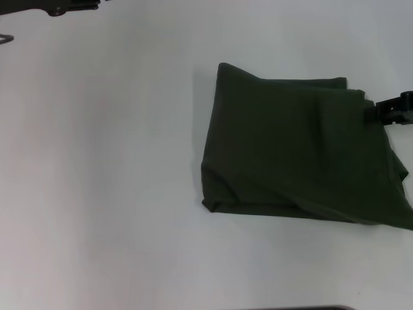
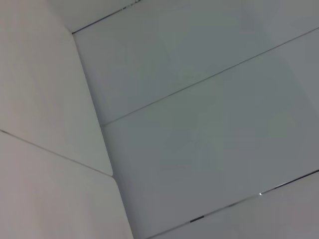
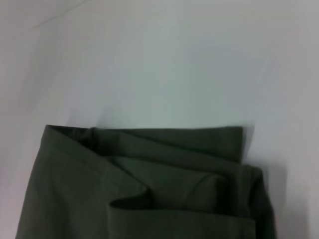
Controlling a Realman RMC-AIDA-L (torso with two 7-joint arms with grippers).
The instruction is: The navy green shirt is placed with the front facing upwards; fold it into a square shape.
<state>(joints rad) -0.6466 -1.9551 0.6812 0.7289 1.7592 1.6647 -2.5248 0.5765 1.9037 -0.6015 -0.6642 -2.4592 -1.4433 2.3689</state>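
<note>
Head view, right gripper (image 1: 387, 110): dark, entering from the right edge of the frame and meeting the right edge of the navy green shirt (image 1: 297, 155). Only its black body shows against the cloth, so whether it is pinching the fabric or standing apart from it cannot be told.

Head view, left gripper (image 1: 71, 6): only a dark stretch of the left arm shows at the top left corner, far from the shirt; its tip is not visible enough to judge.

Shirt, position: lying on the white table (image 1: 103, 181), right of centre, its lower right corner running out of the frame.

Shirt, shape: folded into a rough four-sided block of several layers. The left edge is fairly straight, the far edge slopes a little, and the near edge slants downward toward the right. A diagonal crease crosses the lower part. The upward face is plain green, with no lettering to be seen.

Right wrist view, shirt (image 3: 149, 189): stacked folded layers with their edges stepped one over another, a curled lip of cloth at the front, and bare white table beyond them.

Left wrist view: pale flat panels (image 2: 199, 124) with thin dark seams; no shirt appears.
</note>
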